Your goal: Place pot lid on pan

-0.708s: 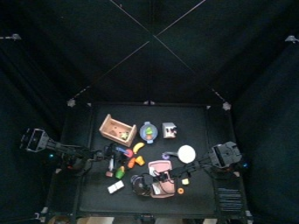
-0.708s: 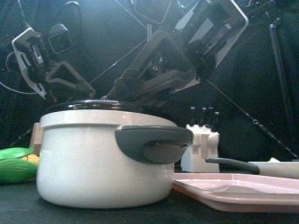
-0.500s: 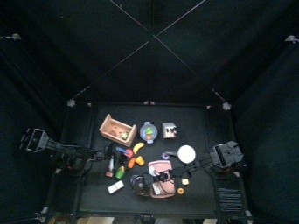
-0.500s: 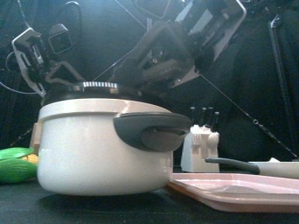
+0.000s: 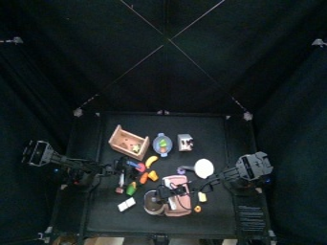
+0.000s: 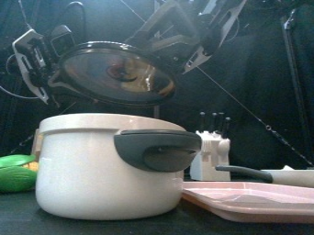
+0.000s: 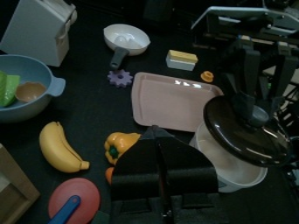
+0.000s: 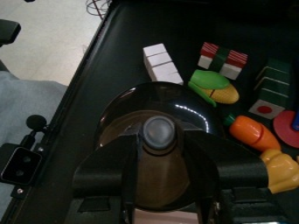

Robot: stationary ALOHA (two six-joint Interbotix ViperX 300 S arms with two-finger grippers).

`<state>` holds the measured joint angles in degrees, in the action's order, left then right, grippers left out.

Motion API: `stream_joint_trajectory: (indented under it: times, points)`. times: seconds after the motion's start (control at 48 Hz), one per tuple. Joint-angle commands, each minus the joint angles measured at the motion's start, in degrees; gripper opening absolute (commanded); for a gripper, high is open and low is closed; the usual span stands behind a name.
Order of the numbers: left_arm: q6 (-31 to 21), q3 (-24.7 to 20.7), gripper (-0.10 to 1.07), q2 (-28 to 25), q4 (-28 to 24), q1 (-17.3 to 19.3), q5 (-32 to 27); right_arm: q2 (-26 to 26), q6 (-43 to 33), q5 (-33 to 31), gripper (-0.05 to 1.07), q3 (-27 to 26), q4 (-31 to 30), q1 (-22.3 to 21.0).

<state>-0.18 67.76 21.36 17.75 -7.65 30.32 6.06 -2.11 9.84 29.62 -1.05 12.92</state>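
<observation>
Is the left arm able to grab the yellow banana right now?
Probably yes. The banana lies uncovered close to the left gripper, and the right gripper holds the lid well away.

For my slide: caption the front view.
Right gripper holds the dark lid tilted above the white pot, pink tray beside.

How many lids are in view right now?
1: the dark glass lid, held tilted above the white pot by the right gripper. Another could be hidden behind the pot.
</observation>
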Motion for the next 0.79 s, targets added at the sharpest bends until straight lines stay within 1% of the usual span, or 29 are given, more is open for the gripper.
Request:
stream_joint_trajectory:
  times: [0.0,0.25,0.458,0.562,0.771]
  points:
    - [0.00,-0.53,-0.03,0.09,0.00,-0.09,0.44,-4.92,0.00,0.44,0.68,0.97,0.18,-0.70]
    - [0.00,-0.79,-0.03,0.09,-0.26,-0.18,0.44,-12.57,-0.09,0.44,0.68,8.61,0.70,-1.85]
    - [0.00,-0.79,-0.03,0.00,-0.26,-0.18,0.44,-17.40,0.00,0.44,0.68,14.85,3.87,-2.64]
    - [0.00,-0.70,-0.03,0.00,-0.26,-0.18,0.44,-19.25,0.00,0.35,0.68,16.96,4.48,-2.99]
    - [0.00,-0.79,-0.03,0.09,-0.26,-0.18,0.44,-21.36,0.00,0.26,0.68,18.90,4.48,-3.96]
